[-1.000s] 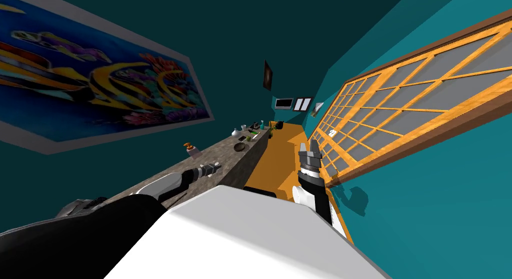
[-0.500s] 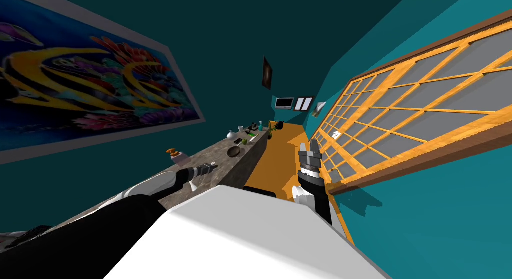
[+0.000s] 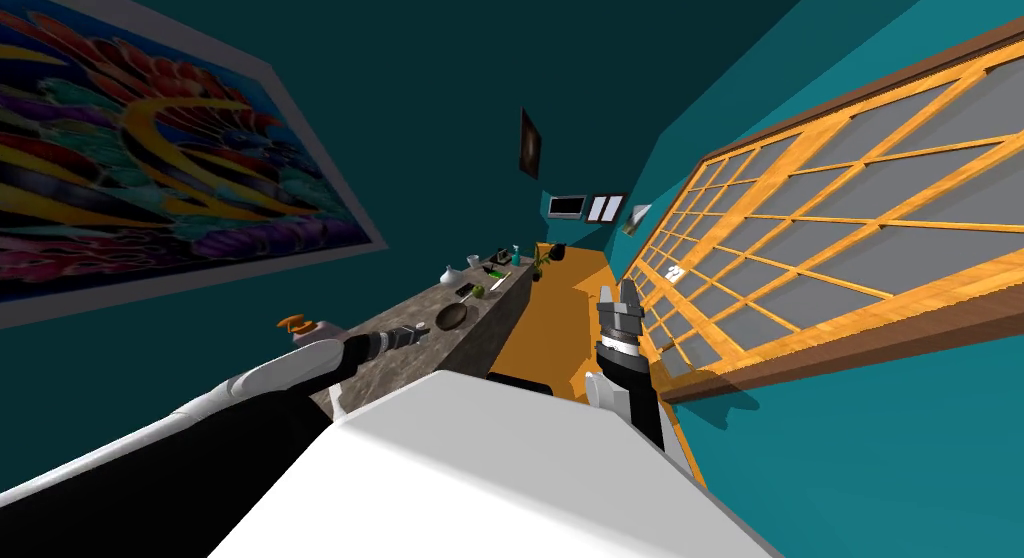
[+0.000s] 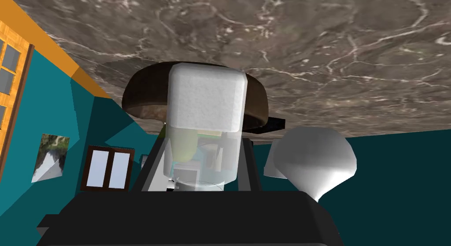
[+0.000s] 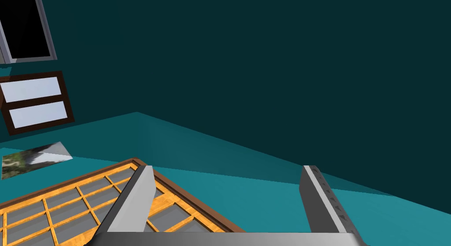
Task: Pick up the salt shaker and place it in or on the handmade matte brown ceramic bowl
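In the left wrist view the salt shaker (image 4: pixel 206 98), a clear body with a white cap, sits between the fingers of my left gripper (image 4: pixel 200 179), which is shut on it. Just beyond its cap lies the dark brown bowl (image 4: pixel 257 102) on the marbled stone counter (image 4: pixel 308 45). The head view has my left gripper (image 3: pixel 405 335) over the counter (image 3: pixel 415 304), a short way before the bowl (image 3: pixel 452 315). My right gripper (image 3: pixel 620 307) is held up over the orange floor, and its fingers (image 5: pixel 132 199) stand open around nothing.
A white vase (image 4: pixel 312 162) stands beside the bowl, also on the counter (image 3: pixel 449 276). An orange-topped dispenser (image 3: pixel 295 325) is by my left forearm. Several small items (image 3: pixel 497 272) crowd the counter's far end. A lattice window wall (image 3: pixel 800 232) runs along the right.
I have moved forward along the counter: painting and dispenser slid back to the left. My left gripper with the shaker is now closer to the bowl. The right arm stayed put.
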Controlling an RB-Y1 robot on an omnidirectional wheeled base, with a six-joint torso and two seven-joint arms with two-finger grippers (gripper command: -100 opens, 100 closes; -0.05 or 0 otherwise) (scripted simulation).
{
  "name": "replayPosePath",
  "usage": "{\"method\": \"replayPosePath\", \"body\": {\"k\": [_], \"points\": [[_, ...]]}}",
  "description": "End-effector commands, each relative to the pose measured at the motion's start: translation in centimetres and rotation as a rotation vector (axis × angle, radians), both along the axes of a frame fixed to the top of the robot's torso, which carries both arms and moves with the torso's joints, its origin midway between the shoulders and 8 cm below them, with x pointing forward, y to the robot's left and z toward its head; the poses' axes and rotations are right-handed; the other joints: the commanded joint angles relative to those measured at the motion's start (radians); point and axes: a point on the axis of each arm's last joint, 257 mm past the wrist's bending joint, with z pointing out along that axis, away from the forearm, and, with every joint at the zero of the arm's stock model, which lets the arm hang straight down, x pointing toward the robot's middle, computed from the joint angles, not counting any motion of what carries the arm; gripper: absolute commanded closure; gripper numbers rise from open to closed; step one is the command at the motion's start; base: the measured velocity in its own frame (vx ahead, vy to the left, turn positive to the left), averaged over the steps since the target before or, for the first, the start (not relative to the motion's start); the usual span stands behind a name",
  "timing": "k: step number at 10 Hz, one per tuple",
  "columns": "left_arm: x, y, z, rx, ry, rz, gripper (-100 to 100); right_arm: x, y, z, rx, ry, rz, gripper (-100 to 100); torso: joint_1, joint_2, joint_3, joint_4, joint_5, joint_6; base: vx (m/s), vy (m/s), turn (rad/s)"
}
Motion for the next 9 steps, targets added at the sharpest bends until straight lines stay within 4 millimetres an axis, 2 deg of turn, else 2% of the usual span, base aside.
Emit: {"method": "replayPosePath", "body": {"k": [1,4,9], "points": [[0.9,0.5,0.9,0.003,-0.007,0.006,100,0.0,0.0,0.0,0.000,0.000,0.000,0,0.000,0.000,0.000,0.000,0.000,0.000,0.143,-0.041,-0.094],[3.3,-0.2,3.0,-0.015,-0.041,-0.005,100,0.0,0.0,0.0,0.000,0.000,0.000,0,0.005,0.010,0.006,0.002,0.002,0.000,0.033,0.019,-0.126],[7.1,-3.0,6.5,-0.069,-0.105,-0.041,100,0.0,0.0,0.0,0.000,0.000,0.000,0,0.009,0.022,0.013,0.005,0.003,0.000,-0.075,0.059,-0.111]]}}
